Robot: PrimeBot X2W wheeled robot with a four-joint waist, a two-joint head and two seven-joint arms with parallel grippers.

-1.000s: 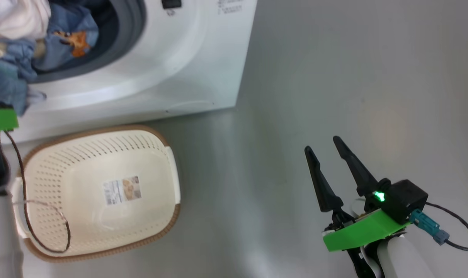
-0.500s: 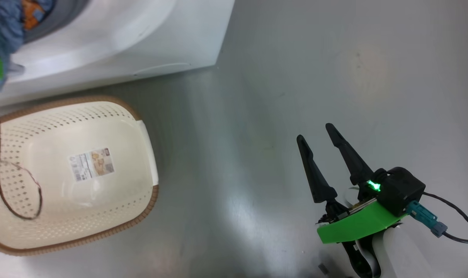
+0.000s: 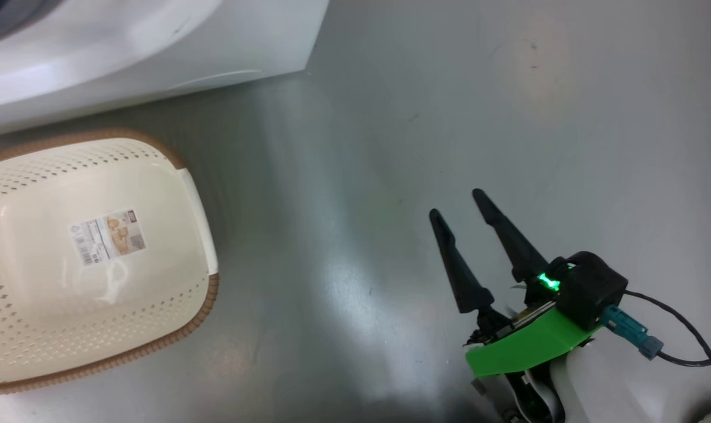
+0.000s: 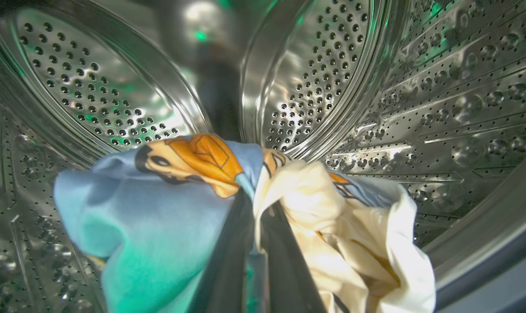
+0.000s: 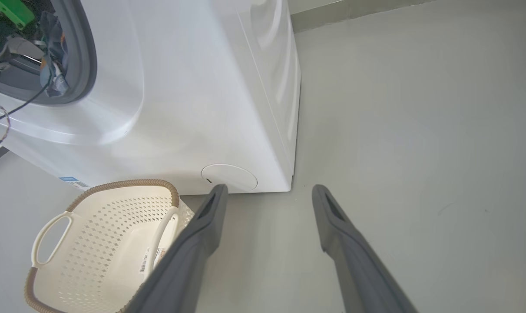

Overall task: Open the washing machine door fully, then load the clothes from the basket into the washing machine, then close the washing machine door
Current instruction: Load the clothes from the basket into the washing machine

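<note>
Inside the washing machine (image 4: 332,65), in front of the perforated steel drum (image 4: 93,95), the left end effector (image 4: 255,204) has its two dark fingers pressed together, pinching the clothes (image 4: 158,208). Light blue fabric with an orange cartoon print bunches on one side of the fingers. A cream-white piece hangs on the other side.

From the right wrist, the machine's white front shows with its grey gasket (image 5: 87,52) at the upper left. A fold of blue cloth hangs at the opening there, beside a green part of the left arm. A round flap (image 5: 229,177) sits low on the front, near the corner.

On the grey floor (image 3: 390,117), just in front of the machine, stands the basket (image 3: 173,346), upright, with the label sticker (image 3: 107,236) on its bottom in plain sight.

Well apart from the basket, on the robot's right, the right end effector (image 3: 456,202) hovers over the floor. Its fingers are spread wide, with bare floor between them.
</note>
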